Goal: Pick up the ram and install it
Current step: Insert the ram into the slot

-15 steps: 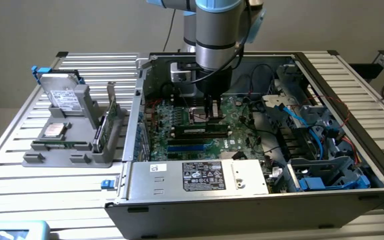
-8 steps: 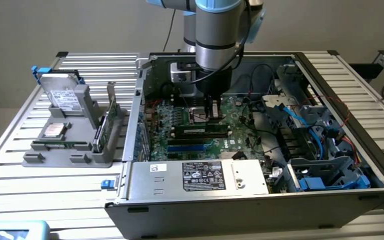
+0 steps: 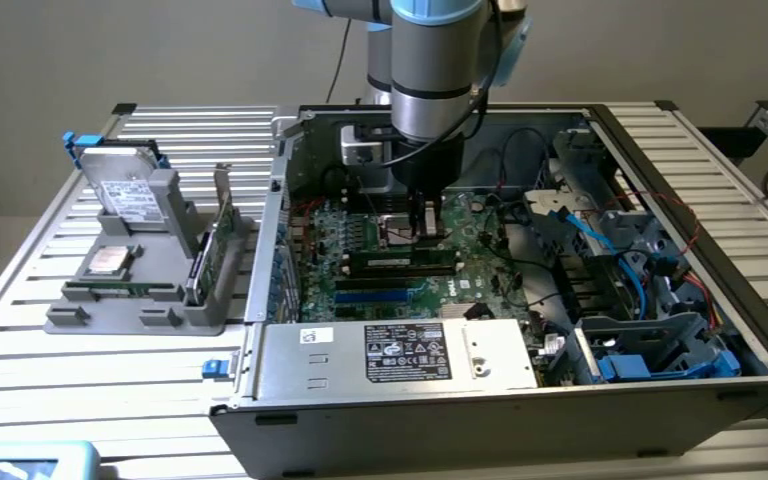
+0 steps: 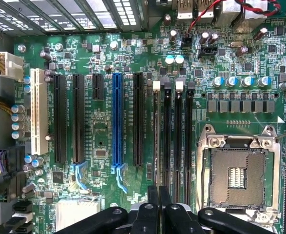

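Observation:
The ram (image 4: 156, 139) stands edge-on in the memory slot nearest the black and blue expansion slots, a thin dark strip with a white latch at its far end. In the exterior view the ram (image 3: 398, 262) is a dark bar on the motherboard inside the open computer case (image 3: 398, 400). My gripper (image 4: 158, 192) hangs directly over the near end of that slot, fingers pressed together with nothing between them. Whether the fingertips (image 4: 154, 195) touch the stick's top edge I cannot tell. From outside, the gripper (image 3: 422, 232) reaches straight down into the case.
An empty CPU socket (image 4: 238, 168) lies beside the memory slots. A power supply (image 3: 398, 352) fills the case's front, with cables and blue drive bays (image 3: 651, 350) at the exterior view's right. A grey holder (image 3: 144, 270) on the exterior view's left carries a hard drive (image 3: 131, 195) and a green card (image 3: 211, 250).

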Robot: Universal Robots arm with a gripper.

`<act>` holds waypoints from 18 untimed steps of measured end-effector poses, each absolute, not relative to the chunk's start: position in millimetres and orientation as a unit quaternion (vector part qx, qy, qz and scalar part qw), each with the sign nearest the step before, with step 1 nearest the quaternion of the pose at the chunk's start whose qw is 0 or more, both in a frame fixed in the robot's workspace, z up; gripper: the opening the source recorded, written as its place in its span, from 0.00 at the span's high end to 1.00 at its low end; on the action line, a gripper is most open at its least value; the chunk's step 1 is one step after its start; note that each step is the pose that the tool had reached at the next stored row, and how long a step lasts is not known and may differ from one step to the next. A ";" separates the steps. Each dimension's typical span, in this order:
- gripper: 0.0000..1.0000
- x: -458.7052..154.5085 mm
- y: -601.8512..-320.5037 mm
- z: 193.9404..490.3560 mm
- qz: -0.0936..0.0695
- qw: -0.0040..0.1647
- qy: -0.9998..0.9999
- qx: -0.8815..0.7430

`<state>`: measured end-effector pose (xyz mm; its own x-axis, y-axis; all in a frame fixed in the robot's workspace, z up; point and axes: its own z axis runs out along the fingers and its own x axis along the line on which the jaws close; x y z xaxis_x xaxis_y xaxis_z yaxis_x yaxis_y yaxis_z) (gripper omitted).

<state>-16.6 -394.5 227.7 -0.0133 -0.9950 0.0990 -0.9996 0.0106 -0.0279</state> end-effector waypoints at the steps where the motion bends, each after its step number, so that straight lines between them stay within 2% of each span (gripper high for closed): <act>1: 0.88 -16.6 -394.5 227.7 0.045 0.025 -0.710 0.702; 18: 0.88 -16.7 -394.4 227.3 0.046 0.026 -0.710 0.702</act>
